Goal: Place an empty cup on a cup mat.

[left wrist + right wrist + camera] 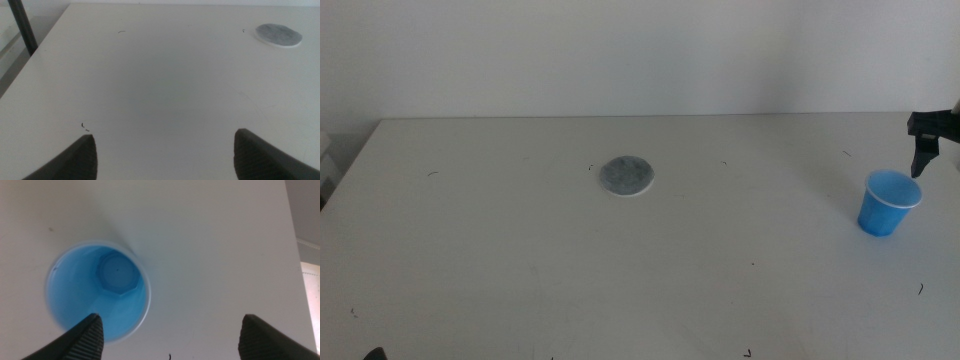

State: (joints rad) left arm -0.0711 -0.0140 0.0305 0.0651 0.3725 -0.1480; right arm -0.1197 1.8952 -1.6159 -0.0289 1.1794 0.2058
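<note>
A plain white table (520, 250) under a pale wall is taking up nearly all of every view. The small bright blue tapered disposable cup with a thin white rim (889, 203) is standing upright and empty, well apart from the flat round mottled grey cup mat with a pale edge (627, 176), off toward the right arm's side of it. The right gripper (170, 335) is hovering just above the cup, its jaws spread wide and holding nothing, likely lining up to straddle the rim for a grasp. The left gripper (165, 155) is waiting low over bare table on the mat's other side, jaws likewise apart, probably keeping clear.
</note>
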